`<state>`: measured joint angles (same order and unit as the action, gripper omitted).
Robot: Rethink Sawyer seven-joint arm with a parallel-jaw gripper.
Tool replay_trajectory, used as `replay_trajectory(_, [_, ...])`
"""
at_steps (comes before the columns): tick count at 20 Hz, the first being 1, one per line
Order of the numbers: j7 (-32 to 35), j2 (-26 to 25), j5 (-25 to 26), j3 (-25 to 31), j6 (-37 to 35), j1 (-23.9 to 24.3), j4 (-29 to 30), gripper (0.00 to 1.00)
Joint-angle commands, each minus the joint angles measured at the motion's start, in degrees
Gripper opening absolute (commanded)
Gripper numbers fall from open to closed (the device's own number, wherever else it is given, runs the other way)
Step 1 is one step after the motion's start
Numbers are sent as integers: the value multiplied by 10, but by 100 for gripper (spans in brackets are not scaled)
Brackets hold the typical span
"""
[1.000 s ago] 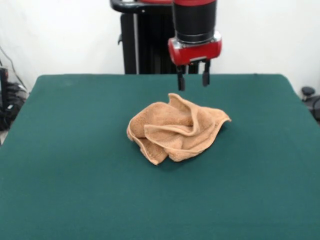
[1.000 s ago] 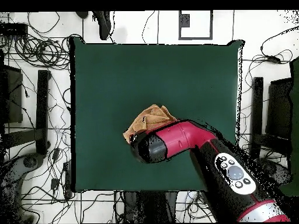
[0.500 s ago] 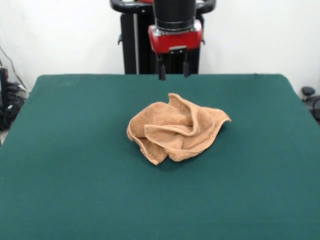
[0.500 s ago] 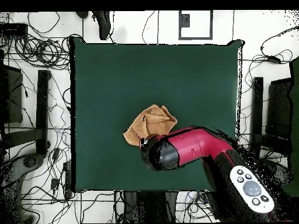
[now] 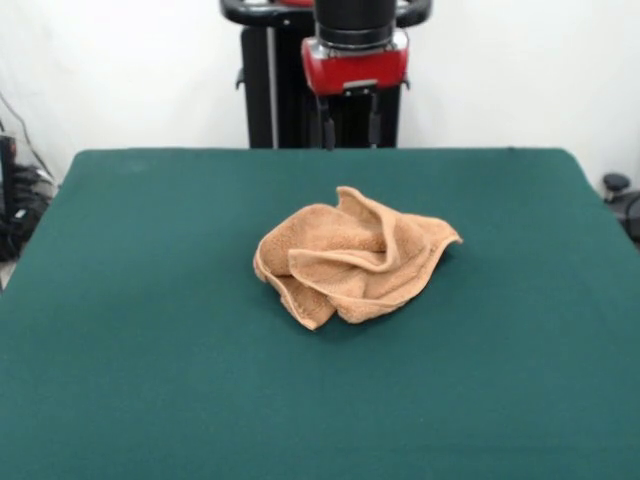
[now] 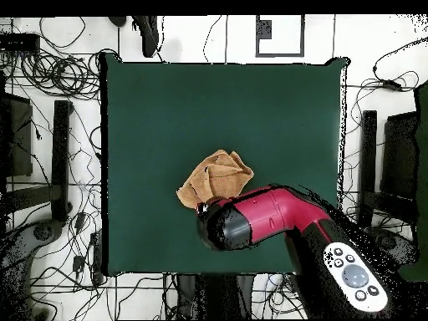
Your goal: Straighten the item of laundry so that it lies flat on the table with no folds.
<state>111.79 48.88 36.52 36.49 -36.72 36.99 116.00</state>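
Since a moment ago, the claw (image 5: 349, 120) has gone up and back, away from the towel (image 5: 352, 262). It was hanging low, just past the towel's far edge. Now it sits high over the far side of the tabletop (image 5: 150, 380). The towel has not moved at all.

The claw's two dark fingers (image 5: 326, 128) point down with a gap between them. It is open and holds nothing.

The towel lies near the middle of the tabletop, a bit toward the robot's side, as the view from above shows (image 6: 216, 179). It is all scrunched up in a heap. One big fold lies across the front. A corner sticks out to the right in the front view. A little peak stands up at the back. It is not flat yet, so the job looks like it has hardly begun.

Why is the claw up there? My guess is that it has lifted clear to get ready for a new grab. From above, the red arm (image 6: 267, 213) reaches over the tabletop's near edge, and its dark end comes right next to the towel.

No words or labels can be read on the towel, the tabletop or the arm.
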Motion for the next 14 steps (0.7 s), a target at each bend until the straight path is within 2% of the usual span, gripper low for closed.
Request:
replay_trajectory(1, [-20, -54, 47, -7, 14, -47, 19, 100])
replay_trajectory(8, [-10, -67, 62, -24, 31, -62, 10, 100])
replay_trajectory(14, [3, -108, 87, -37, 57, -64, -4, 100])
